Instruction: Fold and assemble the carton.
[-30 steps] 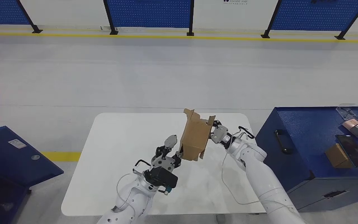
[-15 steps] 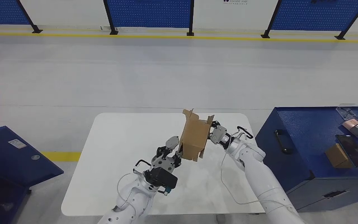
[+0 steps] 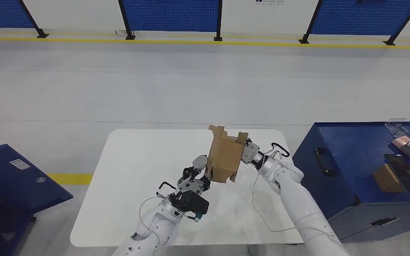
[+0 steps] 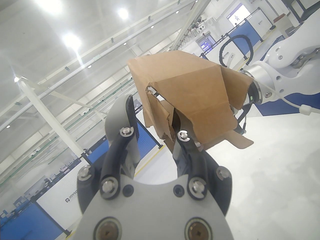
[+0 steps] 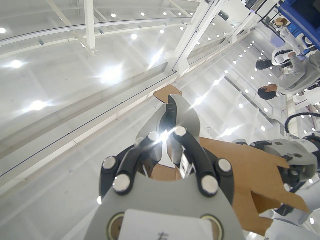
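White worktop (image 3: 128, 185) on a pale hall floor, blue cabinet (image 3: 349, 160) beside it. The right claw (image 5: 171, 108) pinches the open-ended carton (image 3: 225, 157) aloft; the left claw (image 4: 153, 116) is spread at its lower flaps.

A white table (image 3: 128, 192) with rounded corners is seen from above, set on a pale grey floor (image 3: 192, 83). Its top is plain and smooth. A brown carton (image 3: 224, 157) is seen over the far right part of the top; whether its lower edge touches the surface cannot be told. A thin pale cable (image 3: 256, 208) is draped over the near right part of the top. On the floor, a blue cabinet (image 3: 359, 166) is placed just right of the table and a lower blue unit (image 3: 19, 185) well to its left, with a yellow line (image 3: 70, 178) marked between that unit and the table.
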`<state>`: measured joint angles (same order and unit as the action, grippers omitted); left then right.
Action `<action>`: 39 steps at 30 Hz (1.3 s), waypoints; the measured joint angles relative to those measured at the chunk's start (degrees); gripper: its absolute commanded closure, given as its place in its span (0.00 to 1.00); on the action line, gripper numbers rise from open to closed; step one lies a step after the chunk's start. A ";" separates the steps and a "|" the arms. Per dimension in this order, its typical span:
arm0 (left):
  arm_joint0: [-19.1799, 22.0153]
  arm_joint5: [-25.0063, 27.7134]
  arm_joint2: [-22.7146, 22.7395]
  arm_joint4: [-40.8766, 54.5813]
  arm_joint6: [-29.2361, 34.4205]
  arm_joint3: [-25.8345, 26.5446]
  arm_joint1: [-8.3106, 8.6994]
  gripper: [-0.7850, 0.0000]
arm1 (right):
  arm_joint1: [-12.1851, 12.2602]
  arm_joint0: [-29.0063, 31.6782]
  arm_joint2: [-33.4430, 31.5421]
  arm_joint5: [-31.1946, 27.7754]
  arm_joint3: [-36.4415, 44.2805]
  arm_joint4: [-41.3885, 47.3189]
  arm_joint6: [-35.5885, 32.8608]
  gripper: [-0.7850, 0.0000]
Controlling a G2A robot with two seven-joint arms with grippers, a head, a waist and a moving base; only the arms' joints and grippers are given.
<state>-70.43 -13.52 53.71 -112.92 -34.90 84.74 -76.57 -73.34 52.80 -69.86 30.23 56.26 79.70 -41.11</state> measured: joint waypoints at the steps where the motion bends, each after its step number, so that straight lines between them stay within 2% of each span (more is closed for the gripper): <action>1: 0.04 0.01 -0.04 0.04 -0.09 -0.10 -0.06 0.62 | -0.05 -0.07 0.02 0.17 -0.12 0.15 0.06 1.00; 11: 0.27 0.19 -0.05 0.46 -0.56 -1.51 -0.46 0.62 | -0.63 -0.82 0.00 1.97 -1.57 3.09 1.70 1.00; 28: -1.31 -0.29 1.45 0.67 -2.24 1.19 -0.59 0.67 | -0.83 0.17 0.95 -1.36 -0.61 -1.98 0.37 1.00; 30: -1.44 -0.08 1.54 0.69 -2.15 1.32 -0.60 0.71 | -0.78 0.47 1.03 -1.68 -0.18 -2.81 -0.05 1.00; 33: -1.47 0.20 1.60 0.65 -1.76 1.45 -0.67 0.84 | -0.76 0.82 0.98 -1.79 0.24 -3.28 -0.44 1.00; 35: -1.49 0.28 1.62 0.71 -1.74 1.59 -0.72 0.98 | -0.78 0.97 0.91 -1.90 0.44 -3.28 -0.48 1.00; 39: -1.75 0.16 1.87 1.21 -2.01 1.83 -0.80 1.00 | -0.89 1.16 0.93 -2.01 0.71 -3.21 -0.28 1.00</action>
<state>-72.18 -13.36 55.58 -111.71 -36.91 86.58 -77.37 -74.23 53.96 -68.93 28.22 56.97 76.48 -41.39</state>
